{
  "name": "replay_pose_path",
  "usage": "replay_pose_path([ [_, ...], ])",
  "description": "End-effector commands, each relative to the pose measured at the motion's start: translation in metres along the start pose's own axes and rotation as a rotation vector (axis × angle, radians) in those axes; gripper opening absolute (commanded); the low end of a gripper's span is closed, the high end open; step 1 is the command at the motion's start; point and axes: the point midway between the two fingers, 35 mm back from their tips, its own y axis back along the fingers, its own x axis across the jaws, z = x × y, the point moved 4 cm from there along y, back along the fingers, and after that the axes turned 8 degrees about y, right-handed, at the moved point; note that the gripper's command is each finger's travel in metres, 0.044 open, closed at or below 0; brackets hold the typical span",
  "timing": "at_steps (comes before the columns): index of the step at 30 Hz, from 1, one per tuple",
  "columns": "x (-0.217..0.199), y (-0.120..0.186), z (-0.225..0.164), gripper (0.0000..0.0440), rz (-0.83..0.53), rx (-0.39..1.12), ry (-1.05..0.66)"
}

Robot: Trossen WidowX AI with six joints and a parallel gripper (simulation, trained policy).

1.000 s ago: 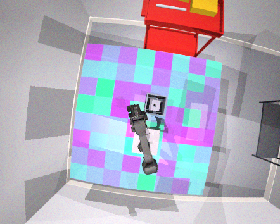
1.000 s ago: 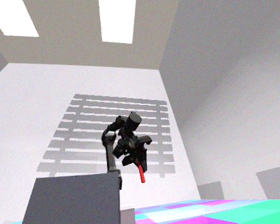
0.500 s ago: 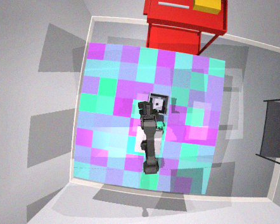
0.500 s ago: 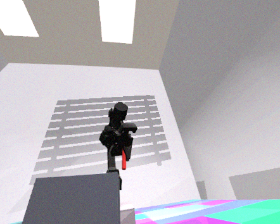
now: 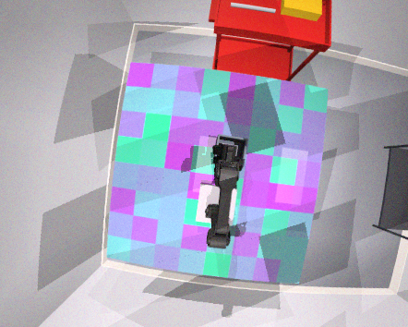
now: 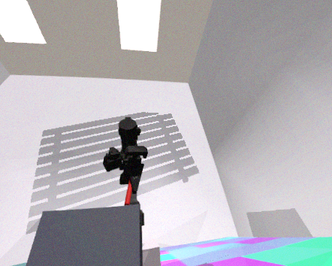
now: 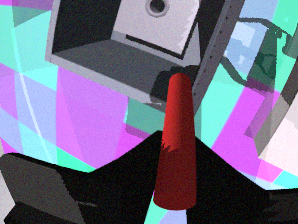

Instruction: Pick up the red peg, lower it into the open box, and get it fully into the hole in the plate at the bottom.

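The red peg (image 6: 128, 194) (image 7: 176, 130) is held by my gripper (image 6: 132, 183) (image 7: 174, 140), which is shut on it. In the exterior view the peg hangs down, slightly tilted, and its lower end is hidden behind the top edge of the dark box (image 6: 86, 237) (image 7: 115, 62). In the wrist view the peg's far end shows over the box's near corner, off to one side of the pale plate (image 7: 145, 27) and its round hole (image 7: 157, 6). The hole looks empty. In the top view the arm covers much of the box (image 5: 242, 144). Whether the peg tip is below the rim I cannot tell.
The box stands on a multicoloured checkered surface (image 5: 152, 99). A white base patch (image 5: 207, 203) lies under the arm. A red cart (image 5: 258, 23) with a yellow block (image 5: 302, 8) stands beyond the far edge, and a dark rack (image 5: 402, 185) stands at the right.
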Motion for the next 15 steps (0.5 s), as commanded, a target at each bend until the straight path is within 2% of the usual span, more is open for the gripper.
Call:
replay_pose_path([
  [1,0.002,-0.003,0.011,0.0000,-0.018,-0.004,-0.011],
  [15,0.007,-0.021,0.047,0.0000,-0.064,0.015,-0.032],
])
